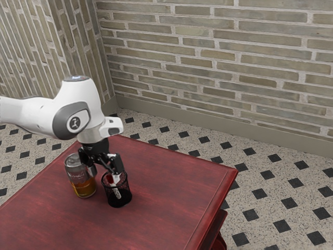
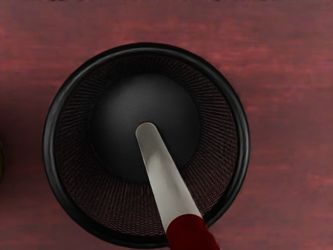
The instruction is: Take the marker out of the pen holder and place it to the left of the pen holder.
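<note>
At the exterior view's left, the white arm reaches in, all smooth, rounded shells. Beneath it stands the can, a cylinder, silvery above and glossy amber below. The black gripper comes next, its fingers spread, one near the can, the other over the holder; it grips nothing, presumably opened to take the marker from both sides. The can stands close enough that a wide finger might nudge it.

The marker is in the holder, slanting: its pale, rounded end low inside, its dark red part up at the rim, whose support likely keeps it graspable. The holder is a round black cup, ribbed mesh under a thick, smooth lip. Farther right runs the counter, red-stained, streaky wood with a raised edge.
</note>
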### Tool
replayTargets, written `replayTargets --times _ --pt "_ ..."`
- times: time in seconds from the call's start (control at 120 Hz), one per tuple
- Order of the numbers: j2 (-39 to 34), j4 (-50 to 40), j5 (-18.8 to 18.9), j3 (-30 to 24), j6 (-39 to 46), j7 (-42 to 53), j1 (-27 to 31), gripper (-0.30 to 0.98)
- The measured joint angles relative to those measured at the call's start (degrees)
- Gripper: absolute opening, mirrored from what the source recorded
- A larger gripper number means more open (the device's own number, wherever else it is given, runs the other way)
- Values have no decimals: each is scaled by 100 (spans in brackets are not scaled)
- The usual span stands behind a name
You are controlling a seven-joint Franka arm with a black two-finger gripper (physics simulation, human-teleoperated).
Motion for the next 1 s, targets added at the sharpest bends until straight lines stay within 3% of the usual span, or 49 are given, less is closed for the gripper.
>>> replayTargets --times 0.208,0.442,0.6,0.858,1.0 --pt "121 19 -20 -4 160 11 -8 66" --pt "78 19 -6 6 177 21 24 19" --pt "66 28 3 5 172 24 11 1" --pt "-549 123 128 26 -20 -58 14 -7" --pt "-944 756 339 46 -488 -114 29 -8"
